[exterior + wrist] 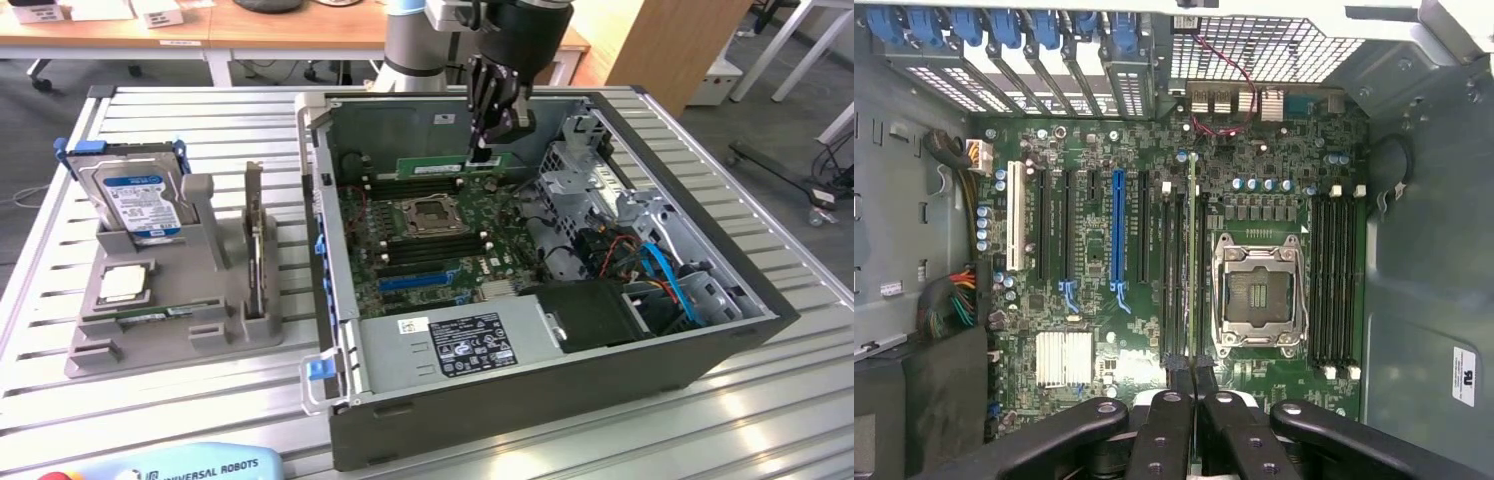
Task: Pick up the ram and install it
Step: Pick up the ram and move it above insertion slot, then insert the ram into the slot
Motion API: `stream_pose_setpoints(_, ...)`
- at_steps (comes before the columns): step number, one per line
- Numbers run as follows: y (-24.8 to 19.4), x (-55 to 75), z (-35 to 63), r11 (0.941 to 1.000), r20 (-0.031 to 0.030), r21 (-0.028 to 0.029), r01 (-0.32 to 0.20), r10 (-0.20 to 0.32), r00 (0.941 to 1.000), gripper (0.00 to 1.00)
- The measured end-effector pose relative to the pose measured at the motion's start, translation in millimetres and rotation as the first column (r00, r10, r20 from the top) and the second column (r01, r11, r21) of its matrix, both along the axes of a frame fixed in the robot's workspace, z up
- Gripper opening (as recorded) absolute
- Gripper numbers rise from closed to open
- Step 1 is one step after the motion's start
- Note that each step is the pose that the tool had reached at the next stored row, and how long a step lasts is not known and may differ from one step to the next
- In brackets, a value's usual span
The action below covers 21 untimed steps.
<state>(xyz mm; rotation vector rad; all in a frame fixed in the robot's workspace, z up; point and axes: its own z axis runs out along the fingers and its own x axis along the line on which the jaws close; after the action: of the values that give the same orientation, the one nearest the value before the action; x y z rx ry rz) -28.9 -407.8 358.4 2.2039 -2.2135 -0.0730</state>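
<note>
The ram, a thin green stick, hangs pinched between the gripper's closed black fingers. The wrist view shows it edge-on, a fine line over the long dark slots, beside the square metal socket. The grey case walls surround the gripper, and a hard drive stands well apart.

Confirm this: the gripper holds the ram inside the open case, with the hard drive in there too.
Not quite. The exterior view shows the hard drive standing in the grey holder outside the case; the gripper does hold the ram inside it.
</note>
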Motion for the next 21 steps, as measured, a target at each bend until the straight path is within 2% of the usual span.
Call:
stream_pose_setpoints(14,0.0,0.0,-0.4,1.0000,0.0000,0.0001,0.000,0.000,1.0000,0.12)
stream_pose_setpoints(21,0.0,0.0,-11.0,1.0000,0.0001,-0.0001,0.000,0.000,1.0000,0.12)
